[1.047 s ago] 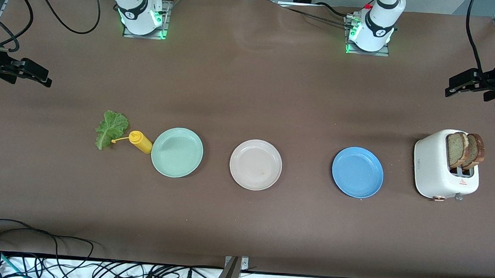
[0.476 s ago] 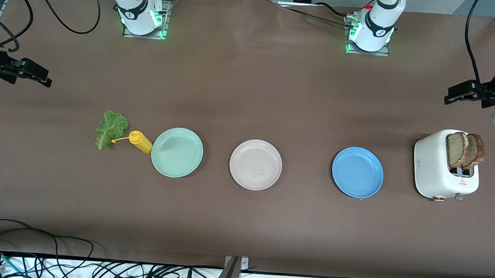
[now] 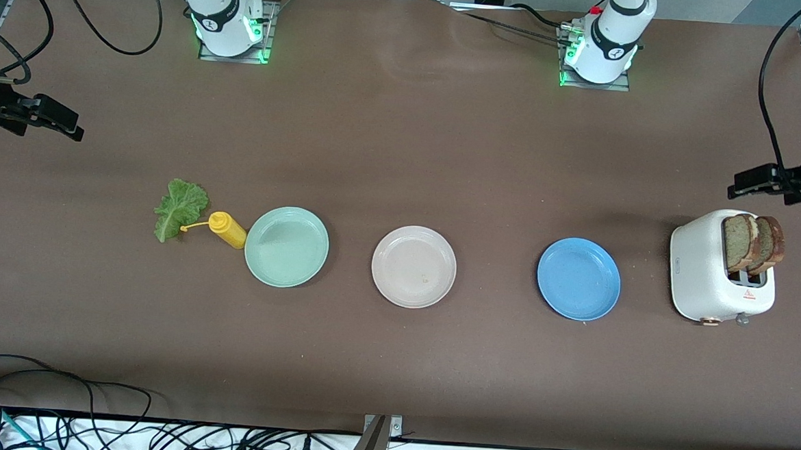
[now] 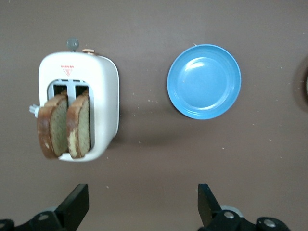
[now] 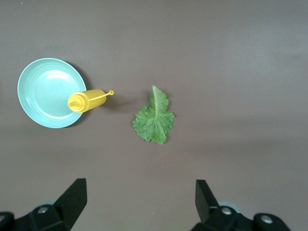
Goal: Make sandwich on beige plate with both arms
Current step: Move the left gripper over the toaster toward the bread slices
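The beige plate (image 3: 413,267) lies bare in the middle of the table. Two brown bread slices (image 3: 752,242) (image 4: 65,126) stand in the white toaster (image 3: 717,269) (image 4: 79,113) at the left arm's end. A green lettuce leaf (image 3: 180,208) (image 5: 154,120) lies flat at the right arm's end. My left gripper (image 3: 752,182) (image 4: 143,207) hangs open over bare table beside the toaster, holding nothing. My right gripper (image 3: 56,123) (image 5: 139,202) hangs open over bare table close to the lettuce, also holding nothing.
A mint green plate (image 3: 286,246) (image 5: 48,91) sits beside the beige one, with a yellow squeeze bottle (image 3: 227,230) (image 5: 86,101) lying between it and the lettuce. A blue plate (image 3: 578,279) (image 4: 204,81) lies between the beige plate and the toaster.
My left gripper has moved down the front view toward the toaster. The right arm has stayed still, and nothing on the table has shifted.
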### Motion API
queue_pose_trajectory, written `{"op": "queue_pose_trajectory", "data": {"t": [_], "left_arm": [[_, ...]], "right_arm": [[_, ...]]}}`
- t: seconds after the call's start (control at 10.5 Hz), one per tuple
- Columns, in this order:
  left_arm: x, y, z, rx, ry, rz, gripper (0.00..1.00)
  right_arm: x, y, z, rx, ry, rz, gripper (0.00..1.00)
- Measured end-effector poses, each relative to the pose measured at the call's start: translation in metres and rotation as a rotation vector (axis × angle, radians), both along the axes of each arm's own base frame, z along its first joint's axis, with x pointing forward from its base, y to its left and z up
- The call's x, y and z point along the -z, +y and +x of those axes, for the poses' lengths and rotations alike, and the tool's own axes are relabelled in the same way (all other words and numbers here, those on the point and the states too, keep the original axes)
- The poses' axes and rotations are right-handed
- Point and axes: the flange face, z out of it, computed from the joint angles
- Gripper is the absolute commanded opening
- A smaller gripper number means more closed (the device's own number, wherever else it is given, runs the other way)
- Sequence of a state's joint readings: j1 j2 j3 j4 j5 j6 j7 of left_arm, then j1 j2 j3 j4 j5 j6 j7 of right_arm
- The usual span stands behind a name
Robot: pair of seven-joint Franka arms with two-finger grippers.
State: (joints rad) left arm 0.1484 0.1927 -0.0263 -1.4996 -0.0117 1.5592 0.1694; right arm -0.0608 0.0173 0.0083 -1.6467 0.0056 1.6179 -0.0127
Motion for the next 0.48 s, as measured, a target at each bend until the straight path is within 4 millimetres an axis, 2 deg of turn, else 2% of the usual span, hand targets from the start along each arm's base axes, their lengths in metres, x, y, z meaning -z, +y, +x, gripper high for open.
{"op": "queue_pose_trajectory", "data": {"t": [0.29, 0.48], "left_arm": [[0.053, 0.033, 0.017, -0.005, 0.01, -0.008, 1.0], [0.082, 0.049, 0.02, -0.017, 0.007, 0.004, 1.0]], "right_arm": [[0.0, 0.0, 0.0, 0.0, 0.0, 0.0, 1.0], [0.0, 0.0, 0.0, 0.0, 0.0, 0.0, 1.0]]}}
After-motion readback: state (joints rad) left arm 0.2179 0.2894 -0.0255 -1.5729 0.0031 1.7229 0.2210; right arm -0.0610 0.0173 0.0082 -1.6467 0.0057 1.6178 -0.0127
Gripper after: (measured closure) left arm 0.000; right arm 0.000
